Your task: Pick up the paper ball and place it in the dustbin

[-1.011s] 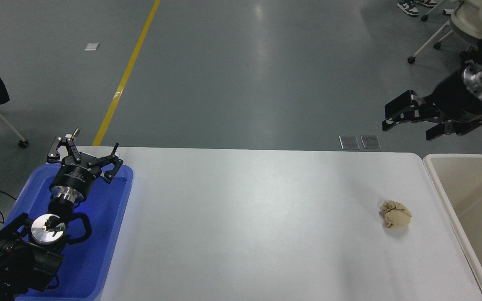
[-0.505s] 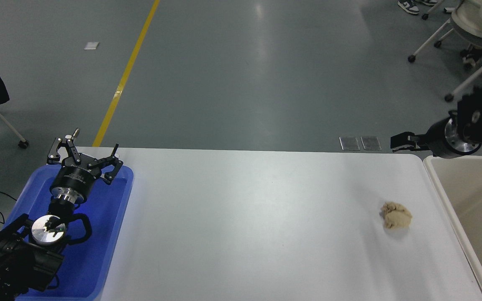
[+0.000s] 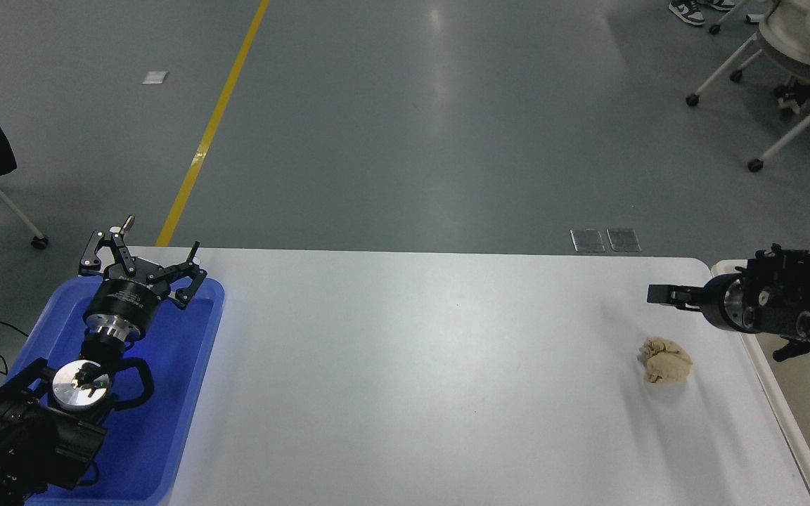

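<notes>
Head view, single frame. Item one: white table [image 3: 412, 379], rectangular with rounded far corners, standing on a grey floor. Item two: paper ball [image 3: 666, 360], a tan crumpled wad lying on the table's right part, nearer the right edge than the middle, touched by nothing. Item three: dustbin [image 3: 778, 414], cream-beige, set against the table's right edge, only its left rim and part of its inner wall showing at the picture's right border. Item four: right gripper [image 3: 661, 294], black, entering from the right edge above the dustbin's far corner, pointing left across the table; it is seen edge-on as one narrow dark tip, so whether its jaws are spread or closed cannot be told. The tip lies beyond the paper ball and apart from it. Item five: left gripper [image 3: 139, 261], parked at the lower left over the far end of a blue tray [image 3: 180, 407], its fingers spread wide and holding nothing. Item six: yellow floor line [image 3: 211, 123], running diagonally beyond the table. Item seven: wheeled chairs [image 3: 792, 63] at the upper right.
</notes>
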You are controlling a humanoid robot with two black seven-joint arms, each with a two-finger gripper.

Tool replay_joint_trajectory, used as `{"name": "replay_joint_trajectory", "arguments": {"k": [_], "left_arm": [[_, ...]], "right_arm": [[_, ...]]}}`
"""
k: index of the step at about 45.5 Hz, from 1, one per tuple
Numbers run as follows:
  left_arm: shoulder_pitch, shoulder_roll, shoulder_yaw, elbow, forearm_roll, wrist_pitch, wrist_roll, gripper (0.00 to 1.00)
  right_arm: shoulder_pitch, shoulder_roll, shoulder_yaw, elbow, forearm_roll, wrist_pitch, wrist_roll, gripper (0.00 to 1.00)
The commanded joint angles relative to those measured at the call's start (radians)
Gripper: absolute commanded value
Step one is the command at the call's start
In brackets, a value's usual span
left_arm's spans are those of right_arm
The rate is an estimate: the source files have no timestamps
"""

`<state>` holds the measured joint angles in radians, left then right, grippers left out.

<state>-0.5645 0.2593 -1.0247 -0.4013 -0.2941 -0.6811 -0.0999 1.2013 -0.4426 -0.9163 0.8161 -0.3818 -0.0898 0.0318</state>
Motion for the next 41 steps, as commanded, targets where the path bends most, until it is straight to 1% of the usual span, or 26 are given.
{"name": "replay_joint_trajectory", "arguments": {"k": [1,7,23,31,32,35,38,41], "left_arm": [[0.0,0.0,0.0,0.001,0.0,0.0,-0.001,1.0],[0.0,0.0,0.0,0.001,0.0,0.0,-0.001,1.0],[0.0,0.0,0.0,0.001,0.001,0.0,-0.001,1.0],[0.0,0.0,0.0,0.001,0.0,0.0,-0.001,1.0],[0.0,0.0,0.0,0.001,0.0,0.0,0.0,1.0],[0.0,0.0,0.0,-0.001,0.0,0.0,0.0,1.0],[0.0,0.0,0.0,-0.001,0.0,0.0,0.0,1.0],[0.0,0.0,0.0,0.001,0.0,0.0,-0.001,1.0]], "right_arm": [[-0.127,0.016,0.088,-0.058,0.0,-0.044,0.0,1.0],[-0.147,0.018,0.125,-0.058,0.001,-0.044,0.003,1.0],[-0.184,0.044,0.128,-0.072,0.0,-0.044,0.007,1.0],[-0.229,0.07,0.128,-0.137,0.0,-0.062,0.01,0.97],[-0.233,0.073,0.128,-0.143,0.0,-0.062,0.011,0.96],[-0.242,0.076,0.126,-0.144,0.0,-0.064,0.013,0.85],[-0.246,0.076,0.126,-0.147,-0.002,-0.064,0.014,0.8],[-0.246,0.076,0.126,-0.147,0.0,-0.064,0.019,0.69]]}}
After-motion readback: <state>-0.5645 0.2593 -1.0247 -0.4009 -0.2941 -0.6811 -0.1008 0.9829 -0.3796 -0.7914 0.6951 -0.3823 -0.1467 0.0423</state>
